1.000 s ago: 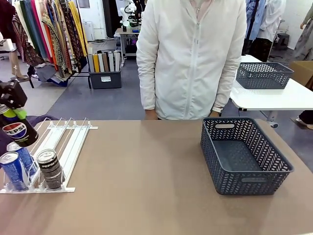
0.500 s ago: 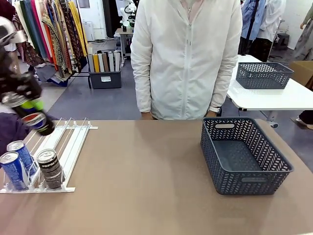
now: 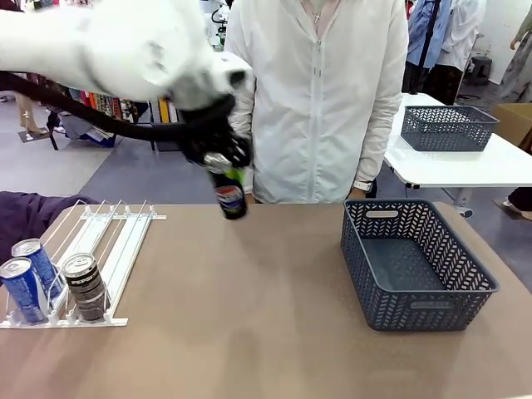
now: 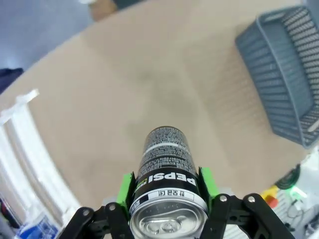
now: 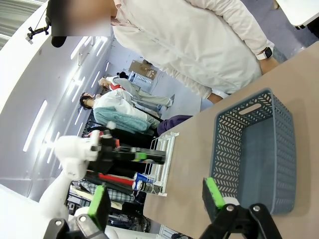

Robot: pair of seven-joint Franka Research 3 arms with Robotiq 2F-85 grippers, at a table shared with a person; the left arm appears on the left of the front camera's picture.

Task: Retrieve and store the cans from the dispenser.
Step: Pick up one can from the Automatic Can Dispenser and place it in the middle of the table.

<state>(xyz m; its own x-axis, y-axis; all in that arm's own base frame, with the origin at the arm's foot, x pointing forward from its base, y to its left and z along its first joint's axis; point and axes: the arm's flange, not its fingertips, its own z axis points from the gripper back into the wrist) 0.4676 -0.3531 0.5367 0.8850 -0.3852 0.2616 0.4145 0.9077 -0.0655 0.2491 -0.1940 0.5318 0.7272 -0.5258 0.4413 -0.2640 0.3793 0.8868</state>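
My left gripper (image 3: 224,179) hangs above the table's far middle, shut on a black Pepsi can (image 3: 230,199). In the left wrist view the can (image 4: 166,159) sits between the green pads (image 4: 126,190) with its silver top toward the camera. The white dispenser (image 3: 108,241) lies at the table's left. At its front stop stand two blue cans (image 3: 22,289) and a dark grey-patterned can (image 3: 84,287). My right gripper (image 5: 157,199) is open, high up and holding nothing, and it looks nearly level across the grey basket (image 5: 254,149) and the dispenser (image 5: 163,157).
The dark grey lattice basket (image 3: 416,266) stands at the table's right, with nothing in it. A person in a white jacket (image 3: 320,100) stands at the far edge, hands near the table. A purple cloth (image 3: 29,212) lies behind the dispenser. Bare tabletop lies between dispenser and basket.
My left arm has swung the Pepsi can from above the dispenser at the far left down and rightward to the table's far middle. The cans in the dispenser have not moved.
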